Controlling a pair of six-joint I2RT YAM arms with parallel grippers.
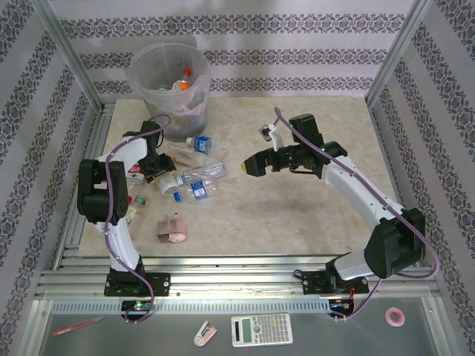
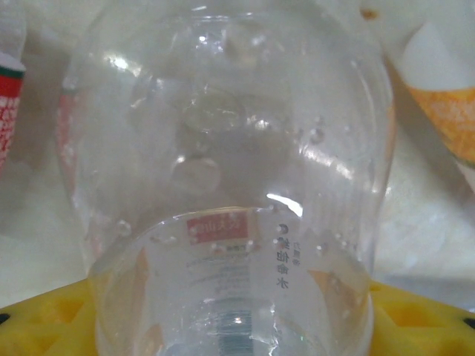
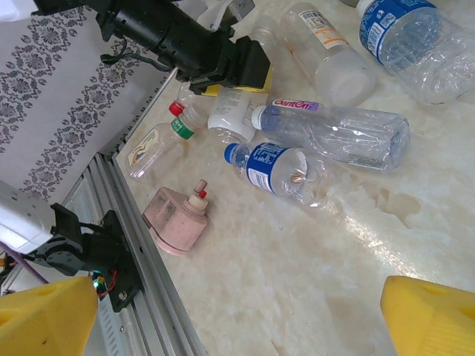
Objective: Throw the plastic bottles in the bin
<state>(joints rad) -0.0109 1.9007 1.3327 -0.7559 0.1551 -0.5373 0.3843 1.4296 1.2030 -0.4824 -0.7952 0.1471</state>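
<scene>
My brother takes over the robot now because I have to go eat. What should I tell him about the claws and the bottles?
Left claw: down around a clear bottle on the table; I cannot tell if it grips yet.
Right claw: open, empty, over the middle of the table.
Done: a few bottles lie in the bin at the far left.
Left: several more lie on the table near the left claw, such as the blue-labelled one. All go in the bin.
</scene>
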